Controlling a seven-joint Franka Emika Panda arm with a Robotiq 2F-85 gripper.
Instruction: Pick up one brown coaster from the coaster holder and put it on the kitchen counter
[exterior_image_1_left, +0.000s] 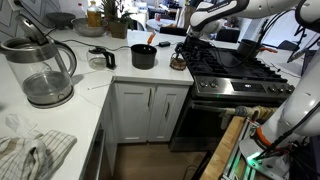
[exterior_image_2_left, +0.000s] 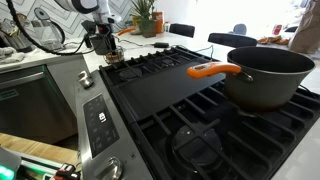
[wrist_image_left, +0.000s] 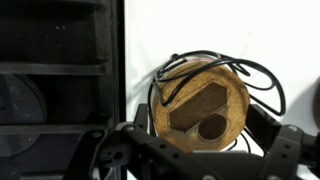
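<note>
The coaster holder (wrist_image_left: 262, 78) is a dark wire stand holding a stack of round brown coasters. The top brown coaster (wrist_image_left: 200, 105) has a darker angular patch and a round dark spot. The holder stands on the white kitchen counter (wrist_image_left: 140, 40) right beside the stove, and shows small in both exterior views (exterior_image_1_left: 178, 62) (exterior_image_2_left: 112, 58). My gripper (wrist_image_left: 195, 145) is directly above the stack, open, with one finger on each side of the coasters. Whether the fingers touch the stack cannot be told. The gripper also shows in both exterior views (exterior_image_1_left: 184, 46) (exterior_image_2_left: 100, 40).
A black pot (exterior_image_1_left: 145, 56) with an orange handle stands on the counter left of the holder. The black gas stove (exterior_image_1_left: 235, 70) lies on the other side. A glass kettle (exterior_image_1_left: 45, 70) and a cloth (exterior_image_1_left: 35, 150) sit on the near counter. A large pot (exterior_image_2_left: 265, 72) is on the stove.
</note>
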